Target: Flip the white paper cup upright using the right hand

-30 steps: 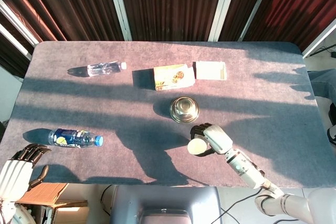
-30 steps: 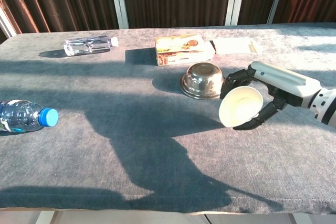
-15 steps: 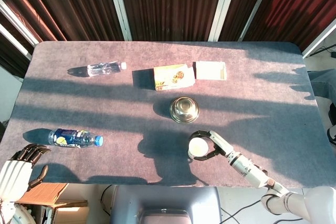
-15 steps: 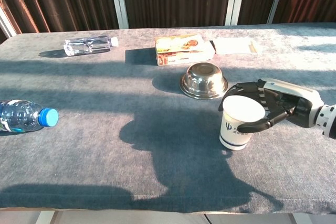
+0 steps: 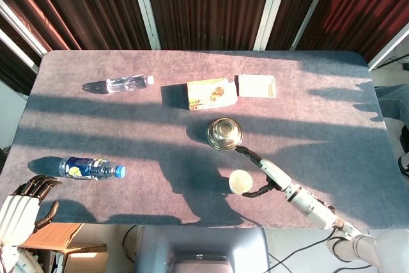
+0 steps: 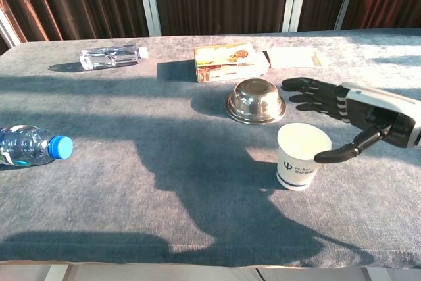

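Note:
The white paper cup (image 6: pixel 302 156) (image 5: pixel 240 181) stands upright on the grey table, mouth up, in front of the steel bowl. My right hand (image 6: pixel 358 116) (image 5: pixel 266 172) hovers just right of the cup with its fingers spread wide, holding nothing; its thumb tip reaches toward the cup's side and the other fingers point away past the bowl. My left hand (image 5: pixel 22 204) hangs off the table's near left corner in the head view, fingers curled with nothing in them.
An upside-down steel bowl (image 6: pixel 255 101) sits just behind the cup. Further back lie a printed box (image 6: pixel 229 61), a flat pale box (image 6: pixel 293 58) and a clear bottle (image 6: pixel 110 56). A blue-capped bottle (image 6: pixel 29 145) lies at the near left.
My right hand turned the cup from tilted in the air to standing on the table, then let go and spread its fingers, drawing slightly right.

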Controlling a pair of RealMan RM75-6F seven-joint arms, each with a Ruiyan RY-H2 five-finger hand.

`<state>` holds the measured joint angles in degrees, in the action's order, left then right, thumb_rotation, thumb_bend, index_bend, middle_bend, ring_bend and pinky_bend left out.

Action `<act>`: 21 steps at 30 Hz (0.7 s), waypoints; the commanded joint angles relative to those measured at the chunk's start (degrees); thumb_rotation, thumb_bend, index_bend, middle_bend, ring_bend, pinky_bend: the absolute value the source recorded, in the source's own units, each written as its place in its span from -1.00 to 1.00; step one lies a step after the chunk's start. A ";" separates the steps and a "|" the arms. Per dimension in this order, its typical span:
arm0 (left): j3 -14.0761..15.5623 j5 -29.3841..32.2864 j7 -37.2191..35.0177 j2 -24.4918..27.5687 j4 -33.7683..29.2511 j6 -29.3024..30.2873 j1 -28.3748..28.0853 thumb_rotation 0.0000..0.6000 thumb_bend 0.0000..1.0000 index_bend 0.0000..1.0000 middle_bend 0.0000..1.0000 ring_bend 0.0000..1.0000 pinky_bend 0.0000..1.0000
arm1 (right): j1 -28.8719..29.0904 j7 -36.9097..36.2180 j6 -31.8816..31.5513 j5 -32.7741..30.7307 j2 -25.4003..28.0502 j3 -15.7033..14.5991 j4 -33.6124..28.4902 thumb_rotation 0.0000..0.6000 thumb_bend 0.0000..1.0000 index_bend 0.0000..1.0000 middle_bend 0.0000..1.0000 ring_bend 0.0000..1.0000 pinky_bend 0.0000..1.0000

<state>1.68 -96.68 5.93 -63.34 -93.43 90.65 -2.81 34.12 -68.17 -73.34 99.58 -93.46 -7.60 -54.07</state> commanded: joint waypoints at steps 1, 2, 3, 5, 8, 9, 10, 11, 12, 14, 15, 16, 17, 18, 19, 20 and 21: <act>-0.02 0.01 -0.07 0.02 0.03 0.10 0.05 1.00 -0.16 -0.33 -0.43 -0.58 -0.21 | -1.25 3.73 -4.24 1.32 5.75 -0.21 -7.37 1.00 -0.52 -1.00 -1.00 -1.00 -1.00; -0.05 0.08 -0.09 0.01 0.04 0.08 0.04 1.00 -0.16 -0.33 -0.43 -0.58 -0.21 | -1.52 5.30 -4.67 1.43 7.84 -0.46 -10.33 1.00 -0.52 -1.00 -1.00 -1.00 -1.00; -0.07 0.14 -0.11 0.00 0.03 0.03 0.03 1.00 -0.16 -0.33 -0.43 -0.58 -0.21 | -1.86 7.39 -5.25 1.66 10.09 -0.74 -13.33 1.00 -0.52 -1.00 -1.00 -1.00 -1.00; -0.12 0.25 -0.18 -0.01 0.06 -0.10 -0.04 1.00 -0.16 -0.33 -0.43 -0.58 -0.21 | -3.40 15.92 -6.40 1.20 15.04 -0.94 -19.91 1.00 -0.52 -1.00 -1.00 -1.00 -1.00; -0.19 0.47 -0.29 -0.03 0.06 -0.33 -0.13 1.00 -0.16 -0.33 -0.43 -0.58 -0.21 | -7.81 37.49 -8.87 -2.01 20.02 0.12 -27.68 1.00 -0.52 -0.97 -1.00 -1.00 -0.94; -0.21 0.52 -0.36 -0.01 0.06 -0.39 -0.17 1.00 -0.16 -0.33 -0.43 -0.58 -0.21 | -10.06 47.37 -10.75 -3.52 21.17 0.80 -30.23 1.00 -0.52 -0.95 -1.00 -1.00 -0.91; -0.25 0.57 -0.37 -0.01 0.05 -0.39 -0.18 1.00 -0.16 -0.33 -0.43 -0.58 -0.21 | -11.79 54.41 -12.40 -4.48 21.67 1.26 -31.72 1.00 -0.52 -0.92 -1.00 -1.00 -0.86; -0.29 0.61 -0.33 -0.04 0.04 -0.37 -0.18 1.00 -0.16 -0.33 -0.43 -0.58 -0.21 | -13.46 60.77 -14.07 -5.38 21.95 1.68 -32.93 1.00 -0.52 -0.90 -1.00 -1.00 -0.84; -0.33 0.62 -0.27 -0.08 0.07 -0.35 -0.20 1.00 -0.16 -0.33 -0.43 -0.58 -0.21 | -15.53 68.07 -16.18 -6.44 22.06 2.15 -34.18 1.00 -0.52 -0.89 -1.00 -1.00 -0.81; -0.34 0.63 -0.22 -0.13 0.07 -0.40 -0.22 1.00 -0.16 -0.33 -0.43 -0.58 -0.21 | -18.27 76.47 -18.93 -7.83 21.84 2.73 -35.26 1.00 -0.52 -0.88 -1.00 -1.00 -0.79; -0.35 0.66 -0.12 -0.16 0.06 -0.49 -0.27 1.00 -0.16 -0.33 -0.43 -0.58 -0.21 | -19.81 80.65 -20.38 -8.72 21.53 3.11 -35.48 1.00 -0.52 -0.88 -1.00 -1.00 -0.77; -0.35 0.69 -0.05 -0.18 0.05 -0.54 -0.29 1.00 -0.16 -0.33 -0.43 -0.58 -0.21 | -20.84 83.12 -21.29 -9.51 21.27 3.46 -35.46 1.00 -0.52 -0.89 -1.00 -1.00 -0.75; -0.38 0.75 0.04 -0.22 0.04 -0.58 -0.30 1.00 -0.16 -0.33 -0.43 -0.58 -0.21 | -21.70 85.06 -21.95 -10.39 20.95 3.89 -35.47 1.00 -0.52 -0.90 -1.00 -1.00 -0.73; -0.42 0.79 0.14 -0.26 0.05 -0.61 -0.32 1.00 -0.16 -0.33 -0.43 -0.58 -0.21 | -22.44 86.58 -22.47 -11.17 20.61 4.30 -35.43 1.00 -0.52 -0.92 -1.00 -1.00 -0.71; -0.43 0.81 0.28 -0.31 0.04 -0.66 -0.34 1.00 -0.16 -0.33 -0.43 -0.58 -0.21 | -23.27 88.02 -23.09 -12.13 20.19 4.92 -35.12 1.00 -0.52 -0.95 -1.00 -1.00 -0.70; -0.44 0.86 0.37 -0.34 0.02 -0.71 -0.36 1.00 -0.16 -0.33 -0.43 -0.58 -0.21 | -23.75 88.73 -23.44 -12.71 19.87 5.39 -34.71 1.00 -0.52 -0.97 -1.00 -1.00 -0.69; -0.47 0.90 0.47 -0.38 0.01 -0.73 -0.37 1.00 -0.16 -0.33 -0.43 -0.58 -0.21 | -24.14 89.22 -23.63 -13.23 19.58 5.83 -34.28 1.00 -0.52 -1.00 -1.00 -1.00 -0.69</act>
<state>1.22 -95.80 6.39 -63.71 -93.41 89.94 -3.17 16.76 10.57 -91.04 91.58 -75.25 -4.60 -84.58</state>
